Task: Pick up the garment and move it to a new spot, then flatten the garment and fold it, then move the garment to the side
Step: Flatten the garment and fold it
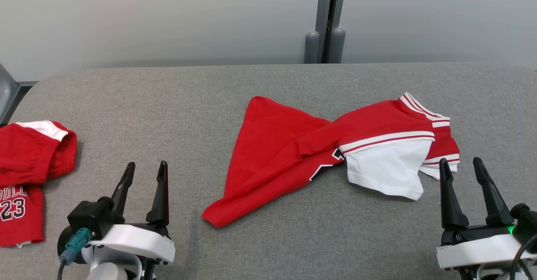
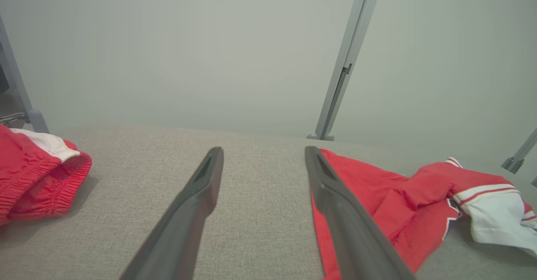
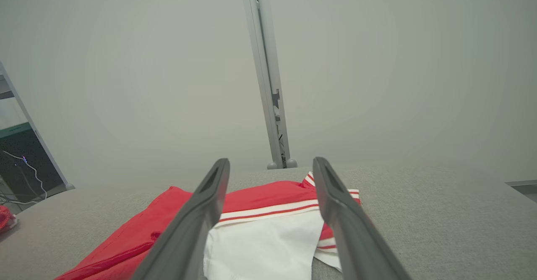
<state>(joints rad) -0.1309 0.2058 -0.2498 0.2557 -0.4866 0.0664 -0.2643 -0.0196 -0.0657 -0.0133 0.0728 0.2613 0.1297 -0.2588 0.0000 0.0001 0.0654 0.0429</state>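
**Garment crumpled, fingers empty**

The grey surface (image 1: 168, 103) carried the red-and-white garment (image 1: 285, 145), bunched near its middle with the white panel toward the right. A second red garment (image 1: 25, 162) lay at the left edge, well apart. The left gripper (image 1: 147, 164) and right gripper (image 1: 460, 160) hovered nearside, fingers spread wide, holding nothing.
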